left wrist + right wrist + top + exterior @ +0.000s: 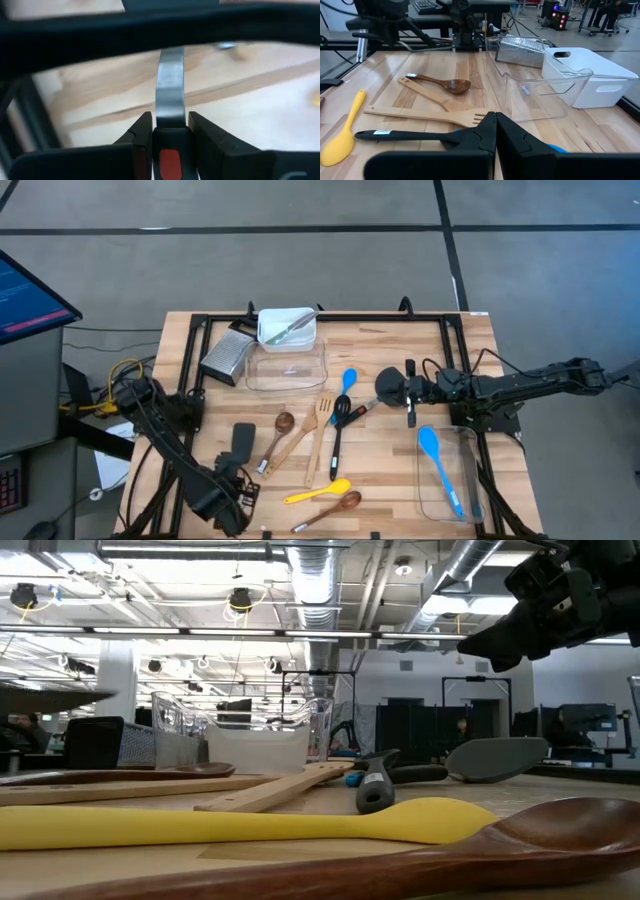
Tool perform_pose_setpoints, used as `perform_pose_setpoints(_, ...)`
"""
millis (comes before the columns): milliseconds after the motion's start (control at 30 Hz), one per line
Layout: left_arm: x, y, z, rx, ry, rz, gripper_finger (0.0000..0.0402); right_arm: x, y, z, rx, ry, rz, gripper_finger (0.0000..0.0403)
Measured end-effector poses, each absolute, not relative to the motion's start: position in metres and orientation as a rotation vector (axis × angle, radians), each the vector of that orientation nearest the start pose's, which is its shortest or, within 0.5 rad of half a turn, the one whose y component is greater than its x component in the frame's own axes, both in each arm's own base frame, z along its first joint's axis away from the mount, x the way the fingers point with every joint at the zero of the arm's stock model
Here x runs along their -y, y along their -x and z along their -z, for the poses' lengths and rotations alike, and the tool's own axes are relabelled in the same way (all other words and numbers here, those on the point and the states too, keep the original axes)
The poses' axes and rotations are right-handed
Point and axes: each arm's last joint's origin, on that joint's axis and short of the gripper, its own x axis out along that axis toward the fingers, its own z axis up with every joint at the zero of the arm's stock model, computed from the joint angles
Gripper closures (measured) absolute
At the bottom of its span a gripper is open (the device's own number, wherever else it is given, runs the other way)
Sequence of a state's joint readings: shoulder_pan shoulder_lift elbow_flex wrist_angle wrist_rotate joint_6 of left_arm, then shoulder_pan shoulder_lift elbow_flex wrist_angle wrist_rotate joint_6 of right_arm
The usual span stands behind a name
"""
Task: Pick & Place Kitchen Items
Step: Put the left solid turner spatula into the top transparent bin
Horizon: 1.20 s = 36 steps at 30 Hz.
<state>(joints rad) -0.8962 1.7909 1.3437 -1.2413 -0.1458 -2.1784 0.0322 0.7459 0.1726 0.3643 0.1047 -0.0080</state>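
Observation:
My left gripper point(228, 492) hangs over the table's near left corner, pointing down, shut on a black spatula point(243, 438) with a metal shank point(170, 85). Loose on the table's middle lie a wooden spoon point(280, 430), a wooden slotted turner point(318, 425), a black spatula point(337, 442), a blue spoon point(348, 380), a yellow spoon point(318, 492) and a dark wooden spoon point(330, 508). My right gripper point(388, 386) waits shut, above the table right of centre, touching nothing. My left gripper pinches the spatula's black handle point(170, 142) between its two fingers point(142, 131), right where the metal shank leaves it, next to a red mark. The fingers come from above and lie across the handle. The shank runs out roughly level toward the head.
A clear tub point(470, 500) at the near right holds a second blue spoon point(440, 465). At the far edge stand another clear tub point(287, 368), a white tub point(287, 328) with a knife in it, and a metal grater point(227, 355).

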Motion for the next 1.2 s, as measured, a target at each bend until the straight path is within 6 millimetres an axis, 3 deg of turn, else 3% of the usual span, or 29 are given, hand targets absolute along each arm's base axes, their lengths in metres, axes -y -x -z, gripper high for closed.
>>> perform_pose_setpoints(267,0.224,-0.201,-0.261,-0.802,0.795,-0.758,0.0326,-0.002,-0.16,-0.184,-0.164,0.019,0.072,0.0403)
perform_pose_setpoints(400,0.212,-0.204,-0.284,-0.592,0.662,-0.645,0.0326,-0.002,-0.16,-0.185,-0.157,0.018,0.072,0.0403)
perform_pose_setpoints(533,0.194,-0.21,-0.302,-0.492,0.467,-0.605,0.0326,-0.002,-0.16,-0.186,-0.151,-0.002,0.073,0.0403)
perform_pose_setpoints(967,0.111,-0.24,-0.331,-0.542,-0.265,-0.752,0.0327,-0.002,-0.161,-0.194,-0.06,-0.023,0.074,0.0403)
perform_pose_setpoints(1200,0.044,-0.251,-0.331,-0.587,-0.33,-1.016,0.0329,-0.002,-0.161,-0.201,0.016,-0.062,0.082,0.0403)
